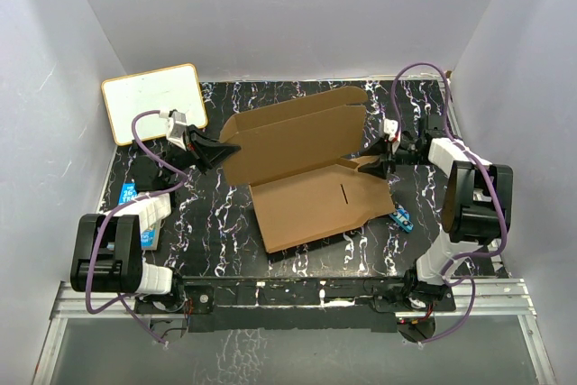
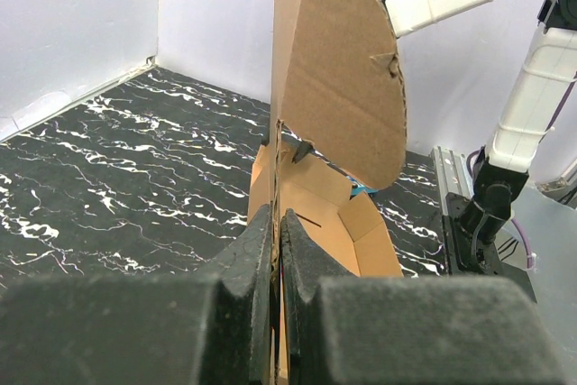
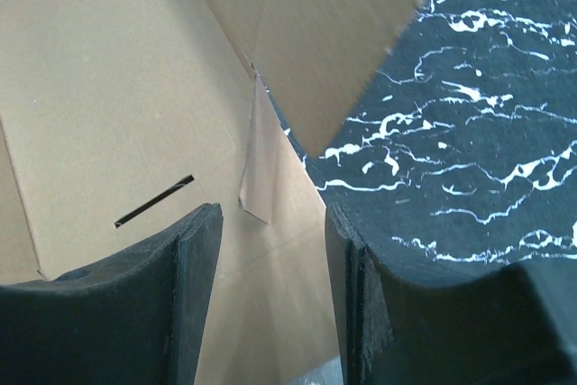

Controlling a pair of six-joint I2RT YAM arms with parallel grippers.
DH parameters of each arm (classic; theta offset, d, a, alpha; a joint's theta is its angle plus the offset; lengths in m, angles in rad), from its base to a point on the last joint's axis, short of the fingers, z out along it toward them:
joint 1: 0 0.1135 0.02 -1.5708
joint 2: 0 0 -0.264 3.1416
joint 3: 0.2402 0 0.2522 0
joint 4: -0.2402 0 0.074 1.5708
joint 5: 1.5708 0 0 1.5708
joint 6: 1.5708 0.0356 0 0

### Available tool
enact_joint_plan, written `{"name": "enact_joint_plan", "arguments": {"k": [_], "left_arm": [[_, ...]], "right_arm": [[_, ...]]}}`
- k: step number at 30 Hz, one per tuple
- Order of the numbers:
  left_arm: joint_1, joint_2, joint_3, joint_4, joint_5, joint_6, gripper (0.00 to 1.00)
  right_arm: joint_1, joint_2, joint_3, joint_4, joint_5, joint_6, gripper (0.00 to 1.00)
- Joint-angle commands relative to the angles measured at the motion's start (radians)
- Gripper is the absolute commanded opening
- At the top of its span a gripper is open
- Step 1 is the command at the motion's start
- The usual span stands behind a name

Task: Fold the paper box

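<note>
The left pincer [image 2: 275, 223] is clamping shut on the paper box [image 1: 302, 173], its pads pressing either side of a thin cardboard edge. Ahead of and above it a rounded side flap [image 2: 338, 69] is standing upright. Beyond its tips the box floor is tilted, held partly up off the marbled black table [image 1: 207, 232].

The right pincer [image 3: 270, 214] is hanging with jaws parted at a middling width, gripping nothing. Under it is the panel with the slot [image 3: 153, 200], and a small pale tab [image 3: 257, 178] is rising just past the gap between its fingers.

By my reading, the walls are being raised, the left side pinned while the right side is being worked. The next move seems to call for the right pincer catching that tab or the neighbouring flap and turning it inward, with the left one holding firm so the sheet is not sliding.
</note>
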Motion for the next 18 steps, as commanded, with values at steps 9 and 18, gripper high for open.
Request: {"name": "enact_joint_plan", "arguments": {"k": [9,18], "left_arm": [[0.004,-0.041,0.010,0.211,-0.047,0.007,0.00],[0.004,-0.030,-0.007,0.204,-0.072,0.029,0.00]], "right_arm": [[0.024,-0.025,0.055,-0.341,-0.073,-0.501,0.55],[0.084,-0.074,0.019,-0.298,-0.013,-0.462,0.50]]}}
